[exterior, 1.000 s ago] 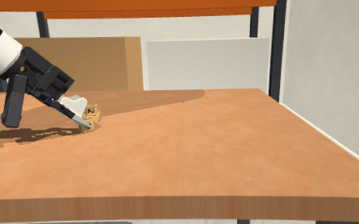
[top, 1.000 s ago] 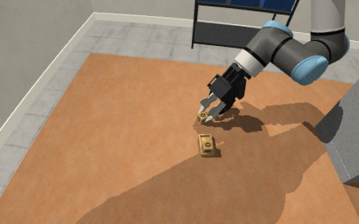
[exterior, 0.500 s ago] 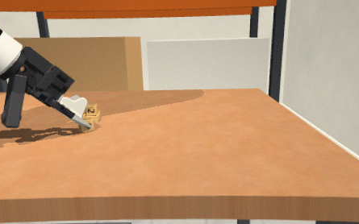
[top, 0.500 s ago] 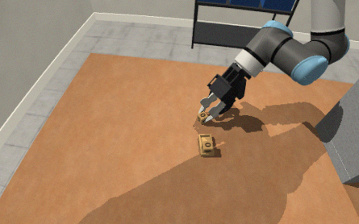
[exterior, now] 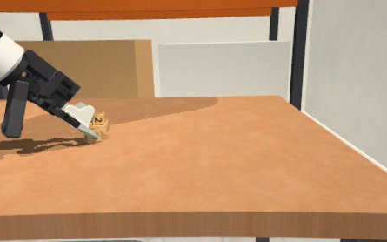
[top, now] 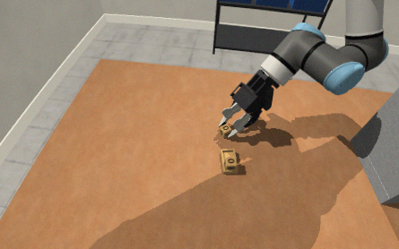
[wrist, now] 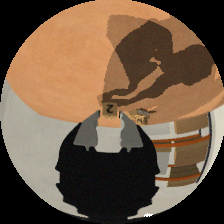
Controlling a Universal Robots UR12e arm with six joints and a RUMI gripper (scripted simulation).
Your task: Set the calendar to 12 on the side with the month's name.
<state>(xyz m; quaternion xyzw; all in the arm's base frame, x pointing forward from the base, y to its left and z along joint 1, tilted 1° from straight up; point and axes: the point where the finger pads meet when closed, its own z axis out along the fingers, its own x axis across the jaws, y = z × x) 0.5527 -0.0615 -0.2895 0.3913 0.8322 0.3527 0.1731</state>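
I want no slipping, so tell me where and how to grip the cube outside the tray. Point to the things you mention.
Take the cube (top: 225, 129) (exterior: 92, 140) (wrist: 109, 109) by two opposite side faces, best from above at a slant: those faces look flat, and the tray (top: 222, 168) stands apart.
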